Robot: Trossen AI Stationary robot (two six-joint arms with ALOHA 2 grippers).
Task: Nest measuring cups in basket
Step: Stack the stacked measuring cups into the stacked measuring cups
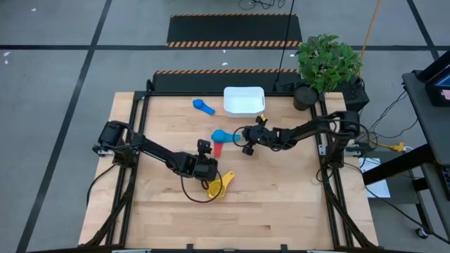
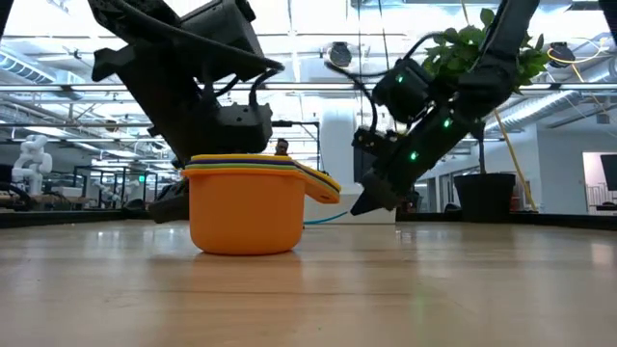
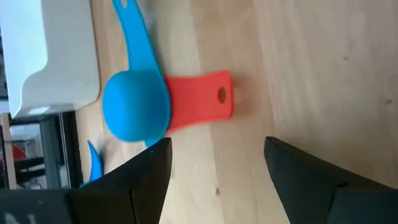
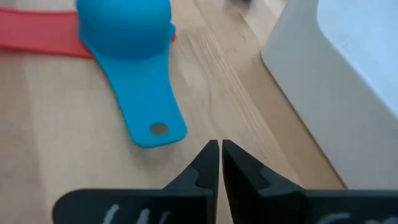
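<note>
My gripper (image 4: 220,163), fingers pressed together, points at bare wood of the table (image 4: 56,118). Beyond lies a light blue measuring cup (image 4: 127,31), handle toward me, overlapping a red handle (image 4: 37,36). The white basket (image 4: 336,106) stands alongside.

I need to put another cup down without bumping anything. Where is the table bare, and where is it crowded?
Bare: the wide near strip of the table in front of the orange and yellow cup stack, and the far-left corner beyond the left arm. Crowded: the middle, where the open left gripper, shut right gripper, light blue cup and red cup cluster before the basket.
</note>
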